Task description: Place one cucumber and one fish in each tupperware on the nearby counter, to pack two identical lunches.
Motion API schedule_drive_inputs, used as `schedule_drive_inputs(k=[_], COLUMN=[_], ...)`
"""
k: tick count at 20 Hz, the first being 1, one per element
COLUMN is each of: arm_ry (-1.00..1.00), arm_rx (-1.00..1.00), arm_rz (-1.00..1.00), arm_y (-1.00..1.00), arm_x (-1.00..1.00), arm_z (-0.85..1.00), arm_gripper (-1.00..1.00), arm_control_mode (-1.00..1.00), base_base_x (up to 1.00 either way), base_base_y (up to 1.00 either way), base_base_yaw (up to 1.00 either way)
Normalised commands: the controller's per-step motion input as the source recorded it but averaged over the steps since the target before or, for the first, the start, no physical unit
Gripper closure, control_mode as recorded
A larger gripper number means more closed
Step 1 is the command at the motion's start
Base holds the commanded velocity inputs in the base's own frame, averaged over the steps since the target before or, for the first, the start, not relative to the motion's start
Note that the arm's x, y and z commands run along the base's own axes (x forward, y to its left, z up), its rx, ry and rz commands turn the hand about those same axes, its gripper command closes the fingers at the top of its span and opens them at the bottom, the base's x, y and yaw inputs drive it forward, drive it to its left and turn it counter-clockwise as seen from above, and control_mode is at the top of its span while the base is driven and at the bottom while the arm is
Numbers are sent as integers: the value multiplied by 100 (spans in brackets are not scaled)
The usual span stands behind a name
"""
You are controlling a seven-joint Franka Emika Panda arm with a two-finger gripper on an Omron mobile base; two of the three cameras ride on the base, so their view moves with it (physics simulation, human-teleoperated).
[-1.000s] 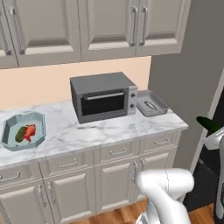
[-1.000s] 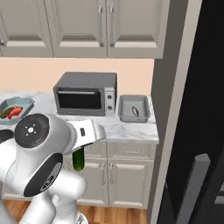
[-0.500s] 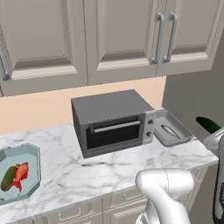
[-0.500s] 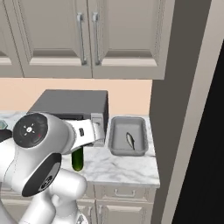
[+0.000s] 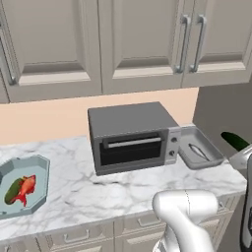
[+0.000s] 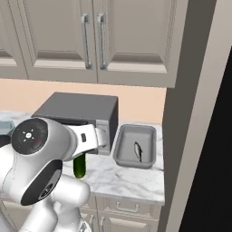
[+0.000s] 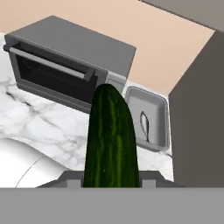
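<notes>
My gripper [image 7: 111,179] is shut on a dark-green cucumber [image 7: 111,140], which stands up large in the middle of the hand view. The same cucumber [image 5: 235,141] pokes out at the right edge of the left base view and hangs below my hand in the right base view [image 6: 79,166]. The grey rectangular tupperware [image 7: 162,127] sits right of the toaster oven and holds a pale silvery fish [image 7: 144,124]. The blue-teal octagonal tupperware [image 5: 42,162] at the counter's left holds a red-orange fish [image 5: 25,187] and another cucumber [image 5: 11,192].
A dark grey toaster oven [image 5: 133,138] stands mid-counter on the marbled counter [image 5: 98,192], door shut. A tall dark panel [image 6: 190,136] rises right beside the grey tray. Beige upper cabinets [image 5: 138,44] hang above; drawers run below the counter edge.
The base has driven closer to the counter, so the oven and the grey tray loom larger in both base views. The cucumber stays in my gripper.
</notes>
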Motion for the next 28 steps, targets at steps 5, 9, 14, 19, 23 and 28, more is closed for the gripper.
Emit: schedule_drive_inputs(k=[5, 9, 14, 19, 23, 28], arm_ry=[4, 0, 2, 6, -1, 6], arm_rx=[-1, -11, -2, 15, 2, 0], arm_rz=[1, -27, -37, -1, 6, 11], arm_y=[1, 2, -5, -39, -6, 11], arm_x=[12, 7, 7, 17, 9, 44], arm_z=[-12, -37, -4, -2, -23, -60], arm_gripper=[100, 100, 100, 100, 100, 100], arm_control_mode=[-100, -100, -100, -100, -100, -100], base_base_x=[33, 0, 0, 0, 0, 0], base_base_y=[-14, 0, 0, 0, 0, 0], base_base_yaw=[9, 0, 0, 0, 0, 0])
